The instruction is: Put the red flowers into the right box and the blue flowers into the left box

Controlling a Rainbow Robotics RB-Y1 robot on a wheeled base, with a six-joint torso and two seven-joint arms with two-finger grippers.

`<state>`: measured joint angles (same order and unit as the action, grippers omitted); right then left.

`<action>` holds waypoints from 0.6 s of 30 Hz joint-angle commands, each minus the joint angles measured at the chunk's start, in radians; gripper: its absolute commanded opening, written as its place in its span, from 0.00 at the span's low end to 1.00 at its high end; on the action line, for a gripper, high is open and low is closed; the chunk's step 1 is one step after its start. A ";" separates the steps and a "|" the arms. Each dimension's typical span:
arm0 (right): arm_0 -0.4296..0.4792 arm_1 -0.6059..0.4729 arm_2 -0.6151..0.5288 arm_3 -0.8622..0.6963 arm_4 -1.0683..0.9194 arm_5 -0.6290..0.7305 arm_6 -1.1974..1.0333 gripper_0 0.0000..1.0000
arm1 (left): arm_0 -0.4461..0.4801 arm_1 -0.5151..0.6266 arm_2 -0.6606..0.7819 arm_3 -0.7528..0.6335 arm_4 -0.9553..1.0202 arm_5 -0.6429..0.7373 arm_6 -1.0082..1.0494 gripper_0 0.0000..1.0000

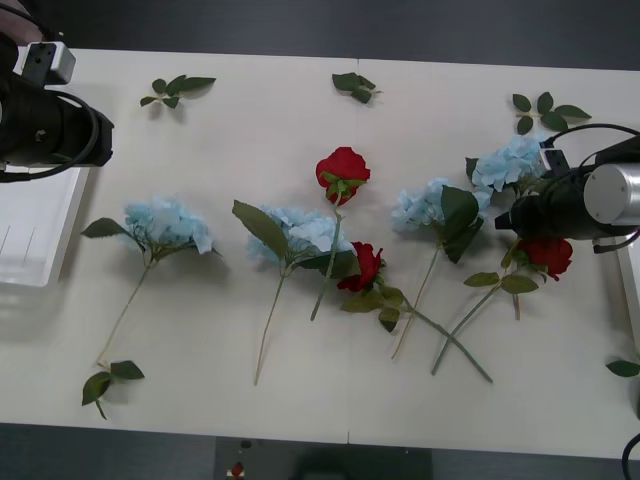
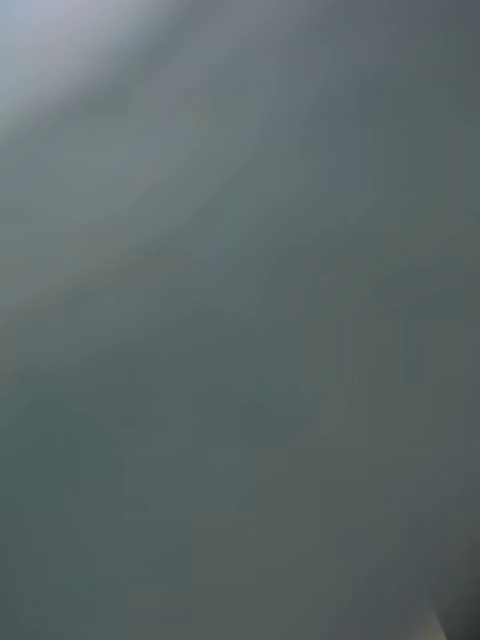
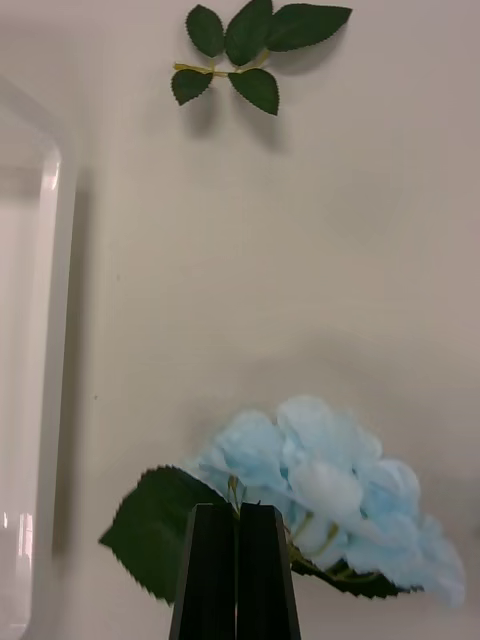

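Three red flowers lie on the white table: one in the middle (image 1: pixel 343 172), one below it (image 1: pixel 365 265), and one at the right (image 1: pixel 550 254), part-covered by my right arm. Several blue flowers lie in a row, the leftmost (image 1: pixel 168 224) (image 3: pixel 330 495) nearest the left box (image 1: pixel 35 225) (image 3: pixel 45 350). My left arm (image 1: pixel 50 125) hovers over the back left corner beside that box. Its gripper (image 3: pixel 238 570) is shut, its black fingers holding nothing. My right gripper (image 1: pixel 512 220) hangs over the right-hand rose and the blue heads beside it. A sliver of the right box (image 1: pixel 632 290) shows at the right edge.
Loose green leaf sprigs lie along the back of the table (image 1: pixel 175 90) (image 1: pixel 355 86) (image 1: pixel 545 110) (image 3: pixel 255 45), and others near the front left (image 1: pixel 108 378) and at the right edge (image 1: pixel 623 368). Long stems cross near the front middle (image 1: pixel 450 345).
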<state>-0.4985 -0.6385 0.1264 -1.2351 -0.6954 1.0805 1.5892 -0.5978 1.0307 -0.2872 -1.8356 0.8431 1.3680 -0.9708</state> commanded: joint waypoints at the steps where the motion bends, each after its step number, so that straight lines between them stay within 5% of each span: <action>1: -0.022 0.008 0.010 0.014 0.014 -0.036 -0.041 1.00 | -0.019 0.039 -0.007 0.013 -0.035 0.008 0.004 0.38; 3: -0.022 0.008 0.019 0.022 0.019 -0.053 -0.043 1.00 | -0.019 0.042 -0.007 0.018 -0.039 0.010 0.001 0.78; 4: -0.022 0.008 0.024 0.025 0.022 -0.057 -0.045 1.00 | -0.019 0.042 -0.006 0.018 -0.045 0.013 0.000 0.88; 12: -0.022 0.017 0.024 0.028 0.042 -0.059 -0.046 0.99 | -0.019 0.048 0.022 0.001 -0.015 0.036 -0.006 1.00; 15: -0.022 0.017 0.030 0.028 0.048 -0.059 -0.046 0.66 | -0.019 0.049 0.054 -0.031 0.047 0.080 -0.049 1.00; 16: -0.022 0.017 0.035 0.028 0.050 -0.063 -0.049 0.41 | -0.019 0.049 0.059 -0.051 0.077 0.105 -0.097 1.00; 18: -0.022 0.017 0.039 0.028 0.053 -0.067 -0.052 0.12 | -0.010 0.049 0.059 -0.080 0.108 0.132 -0.147 1.00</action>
<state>-0.4985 -0.6339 0.1625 -1.1959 -0.6488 1.0246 1.5877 -0.5978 1.0320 -0.2514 -1.8548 0.9234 1.4724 -1.0014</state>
